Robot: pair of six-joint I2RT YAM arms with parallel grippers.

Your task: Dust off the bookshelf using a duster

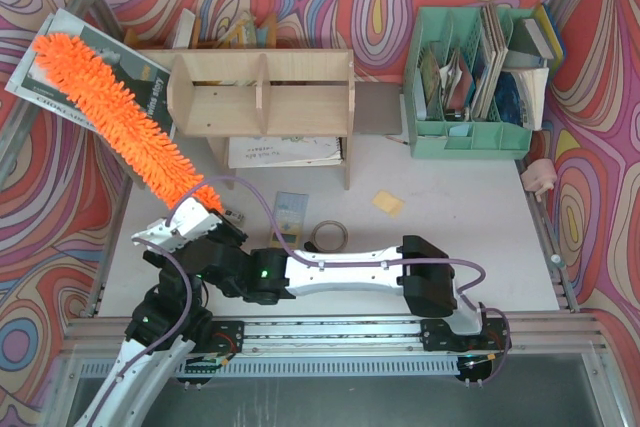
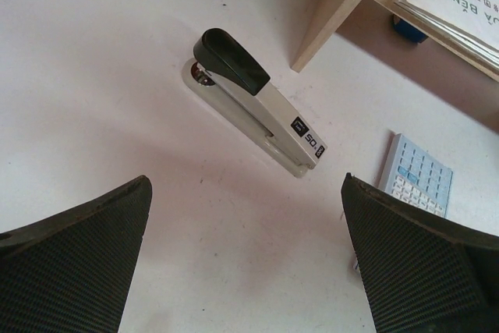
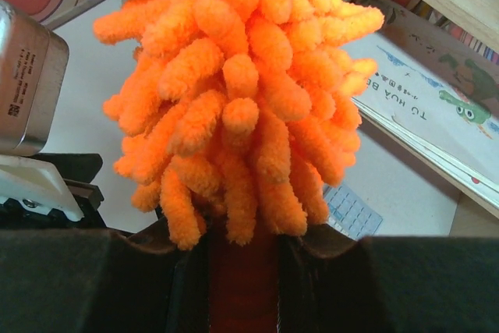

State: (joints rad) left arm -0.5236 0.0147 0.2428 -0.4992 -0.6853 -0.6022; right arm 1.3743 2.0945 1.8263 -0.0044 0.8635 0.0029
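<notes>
Below L end effector [image 2: 245, 193]: stapler [image 2: 257, 103], calc [image 2: 417, 177]; fingers [image 2: 78, 263] apart | R end effector [image 3: 243, 271] clamps duster [image 3: 234, 99], by bookshelf [image 1: 262, 95]

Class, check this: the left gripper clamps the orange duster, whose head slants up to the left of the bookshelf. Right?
No: the right gripper clamps the duster, as the right wrist view shows; the left gripper is open. The rest stands.

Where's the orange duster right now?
Top view, left side: the duster slants up from the right tool, shut on its handle, its fluffy head over a magazine left of the bookshelf.
</notes>
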